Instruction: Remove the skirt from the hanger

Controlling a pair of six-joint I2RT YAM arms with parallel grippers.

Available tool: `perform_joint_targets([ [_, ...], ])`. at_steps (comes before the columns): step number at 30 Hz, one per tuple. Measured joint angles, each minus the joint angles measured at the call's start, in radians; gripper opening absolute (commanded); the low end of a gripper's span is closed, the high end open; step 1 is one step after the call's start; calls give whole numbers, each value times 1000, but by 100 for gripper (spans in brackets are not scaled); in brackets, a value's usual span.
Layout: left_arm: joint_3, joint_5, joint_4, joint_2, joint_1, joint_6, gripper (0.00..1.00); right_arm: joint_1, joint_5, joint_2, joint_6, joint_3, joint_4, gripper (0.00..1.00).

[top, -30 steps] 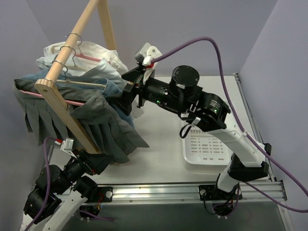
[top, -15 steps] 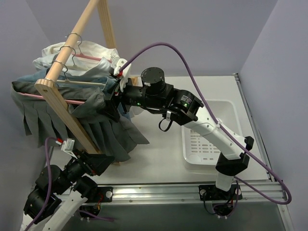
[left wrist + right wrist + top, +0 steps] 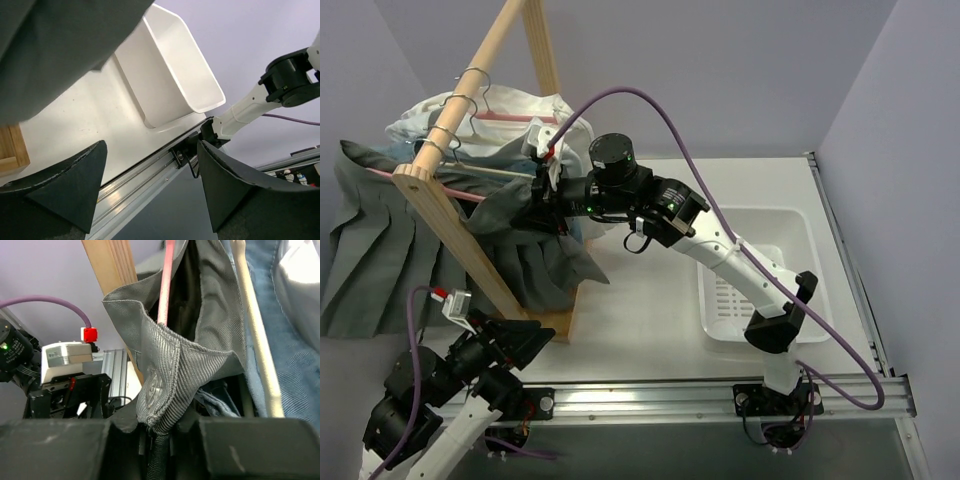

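- Your right gripper (image 3: 159, 432) is pinching shut on the waistband of the skirt (image 3: 380, 260), which is hanging on the hanger (image 3: 165, 285).
- The hanger's bar is running leftward, away from those fingers.
- Your left gripper (image 3: 150, 185) is gaping empty, low and well apart.

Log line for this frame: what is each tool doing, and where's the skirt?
right tool: shut on skirt waistband | left tool: open, empty, below hem | skirt: on pink hanger | stage: grasped, not removed
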Motion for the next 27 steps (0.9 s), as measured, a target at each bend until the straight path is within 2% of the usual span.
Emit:
perform_joint_targets([
  [7, 47, 40, 32, 58, 0, 39, 74, -3, 4, -61, 16, -129, 112, 0],
  [14, 146, 90, 33, 228, 0, 117, 65, -5, 75, -130, 79, -181, 225, 0],
  [19, 217, 112, 35, 308, 0, 163, 65, -8, 129, -164, 105, -181, 237, 0],
  [27, 230, 142, 43, 333, 0, 189, 64, -16, 161, -211, 120, -239, 283, 0],
])
